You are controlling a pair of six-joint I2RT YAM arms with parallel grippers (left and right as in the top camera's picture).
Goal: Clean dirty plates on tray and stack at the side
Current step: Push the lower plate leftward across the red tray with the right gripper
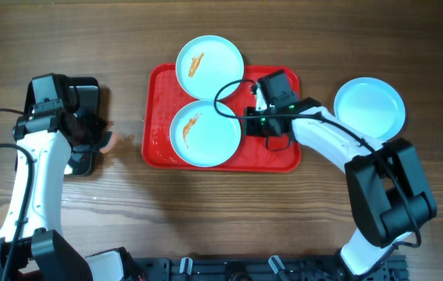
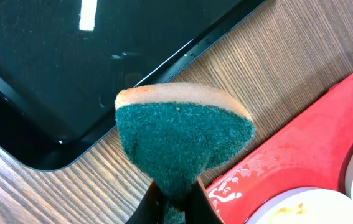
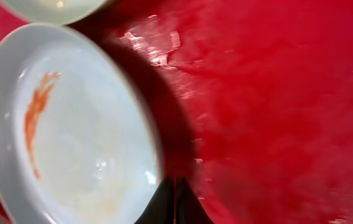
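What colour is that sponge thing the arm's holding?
The sponge is dark green with an orange-tan back; left wrist view shows it best.

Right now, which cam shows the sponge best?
Left wrist: the sponge sits mid-frame, green scouring face and tan top clear, pinched by the left gripper. Overhead shows only a small orange edge of it past the gripper. Right wrist doesn't show it.

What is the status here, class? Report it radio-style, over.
Left gripper shut on sponge. Right gripper shut over tray. Two smeared plates on it, clean plate aside. Cable crosses them.
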